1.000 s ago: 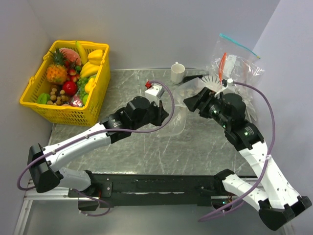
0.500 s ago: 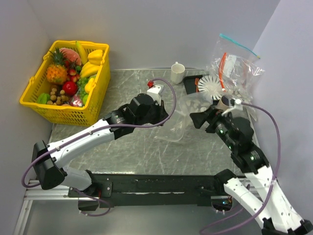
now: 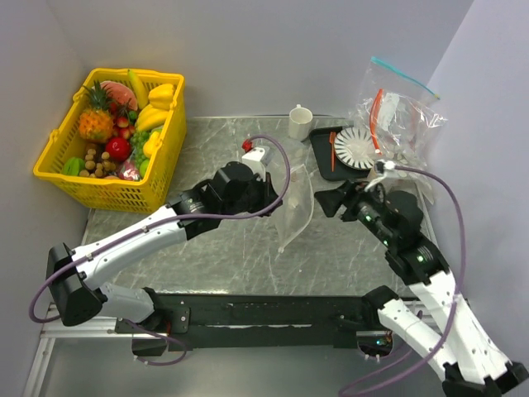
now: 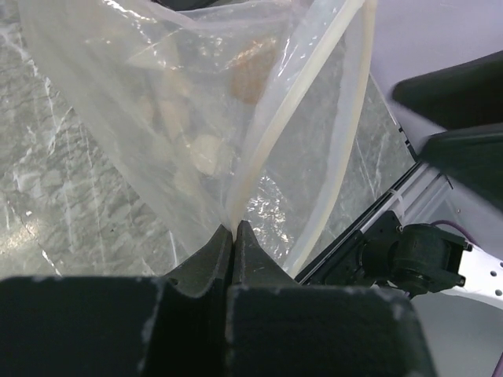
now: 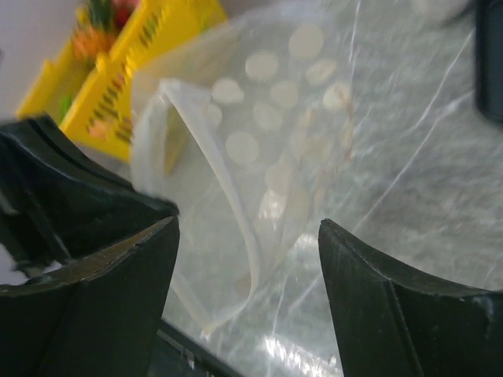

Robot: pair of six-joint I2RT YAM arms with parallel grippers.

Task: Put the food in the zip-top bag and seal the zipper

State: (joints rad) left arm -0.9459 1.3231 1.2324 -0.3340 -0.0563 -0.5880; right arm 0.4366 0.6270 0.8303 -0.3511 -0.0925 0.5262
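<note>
- My left gripper (image 4: 233, 228) is pinched tight on the zipper (image 4: 263, 157), holding the bag (image 3: 296, 211) up off the table (image 3: 248, 265) at the centre of the top view, mouth gaping.
- My right gripper (image 5: 249, 228) hangs just right of the bag with its fingers spread wide, gripping nothing. The dotted plastic fills the gap ahead in its wrist view.
- The pineapple (image 3: 95, 122), strawberries (image 3: 124, 122) and apple (image 3: 117, 148) sit in the yellow basket (image 3: 124, 196), upper left, well apart from the bag.
</note>
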